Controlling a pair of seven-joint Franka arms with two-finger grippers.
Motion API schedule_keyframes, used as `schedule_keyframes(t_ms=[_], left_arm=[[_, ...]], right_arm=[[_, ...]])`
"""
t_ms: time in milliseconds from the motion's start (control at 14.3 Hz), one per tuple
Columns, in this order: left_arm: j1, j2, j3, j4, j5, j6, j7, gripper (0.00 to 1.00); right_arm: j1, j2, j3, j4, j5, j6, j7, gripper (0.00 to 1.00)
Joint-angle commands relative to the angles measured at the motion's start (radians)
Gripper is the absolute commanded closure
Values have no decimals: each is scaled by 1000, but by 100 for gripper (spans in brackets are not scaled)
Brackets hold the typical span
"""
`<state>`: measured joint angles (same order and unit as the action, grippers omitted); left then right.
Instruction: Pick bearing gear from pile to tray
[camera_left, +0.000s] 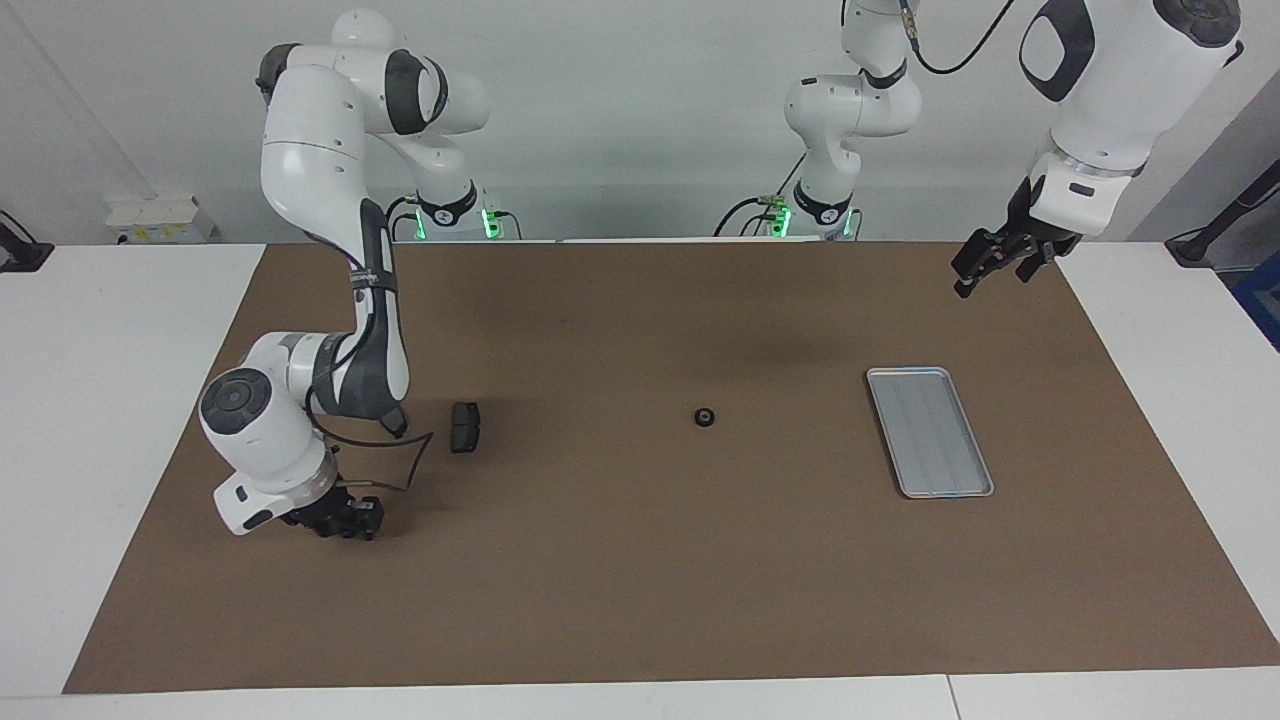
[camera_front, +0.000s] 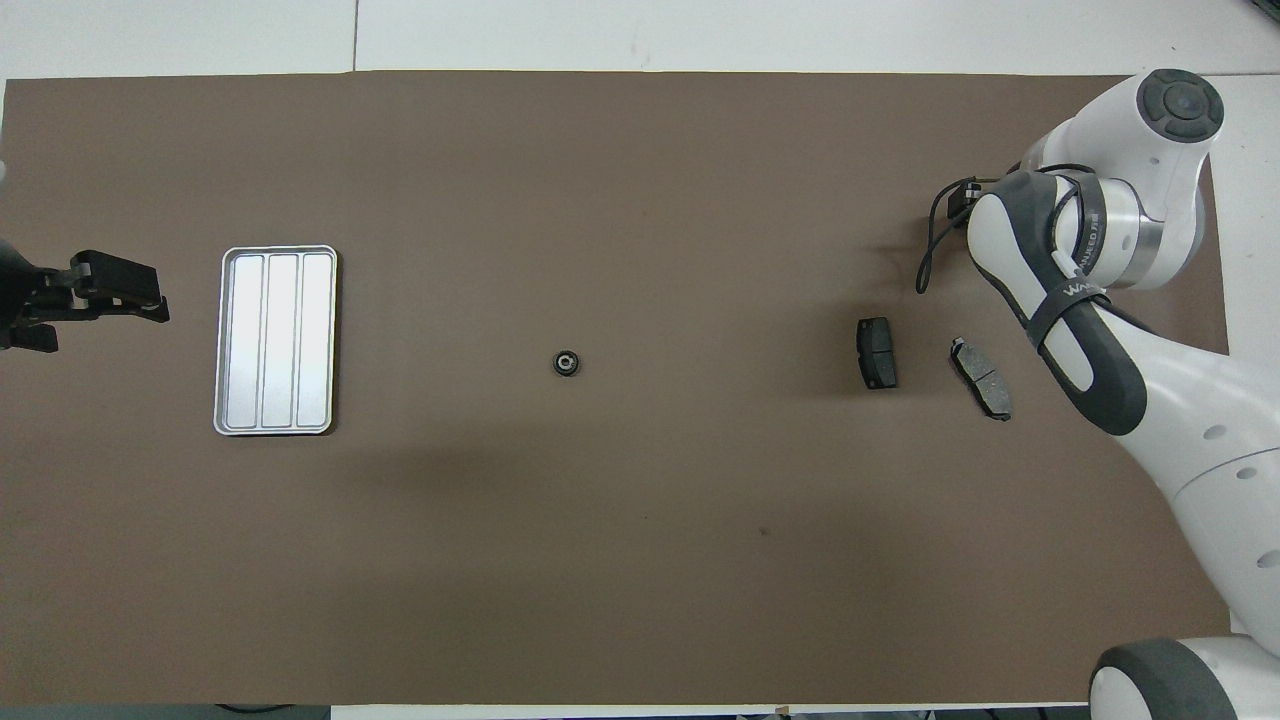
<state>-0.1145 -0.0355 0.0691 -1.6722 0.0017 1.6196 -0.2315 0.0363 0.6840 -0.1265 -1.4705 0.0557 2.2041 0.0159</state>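
The worktop (camera_left: 640, 600) is carrying a brown mat that is spreading across most of its surface. The right arm is reaching down low toward its own end of the mat, and the right claw (camera_left: 350, 520) is sitting close to the surface; whether its fingers are wide or narrow cannot be told. The left arm is hanging raised at the other end, with the left claw (camera_left: 995, 262) in the air over the mat's edge, its fingers looking spread apart and holding nothing.

The tray (camera_left: 975, 490) is lying flat near the left claw, its long axis running from the robots outward, and it is holding nothing. Two brake pads (camera_front: 877, 353) are lying close to the right claw, just beside each other but apart, each with its long axis running roughly toward and away from the robots. The bearing gear (camera_left: 705, 417), a small dark ring, is resting flat mid-mat, between the two claws, well apart from both and from the tray.
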Motion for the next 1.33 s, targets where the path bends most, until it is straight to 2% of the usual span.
schedule_keyframes(t_ms=[0,70,279,489,559,768,838,977,1117,1257], left_arm=[[-1,-30,-2,-27,-16,-17,8,0],[-1,-30,-6,-29,-16,-17,8,0],[-11,-30,-15,-38,-17,0,-29,0],[-97,-23,-17,-78,-25,78,-164,0],[-137,-5,-17,-83,-37,112,-201,0],[-236,118,-15,-77,-75,265,-291,0],[-272,167,-14,-74,-75,314,-325,0],[-303,219,-15,-75,-77,373,-344,0],[-391,349,-11,-22,-74,426,-466,0],[-443,445,-11,-11,-68,523,-550,0]], right_arm=[[-13,15,7,25,9,-14,13,43],[-15,15,7,25,9,-14,13,57],[-16,14,8,24,9,-15,13,72],[-16,14,8,19,10,-17,12,96],[-16,14,8,18,10,-15,12,100],[-24,11,10,19,7,-20,12,100],[-26,11,10,25,4,-45,12,100],[-24,-6,13,45,4,-101,10,100],[-12,-46,13,74,9,-202,10,100],[-6,-89,14,101,9,-294,13,100]])
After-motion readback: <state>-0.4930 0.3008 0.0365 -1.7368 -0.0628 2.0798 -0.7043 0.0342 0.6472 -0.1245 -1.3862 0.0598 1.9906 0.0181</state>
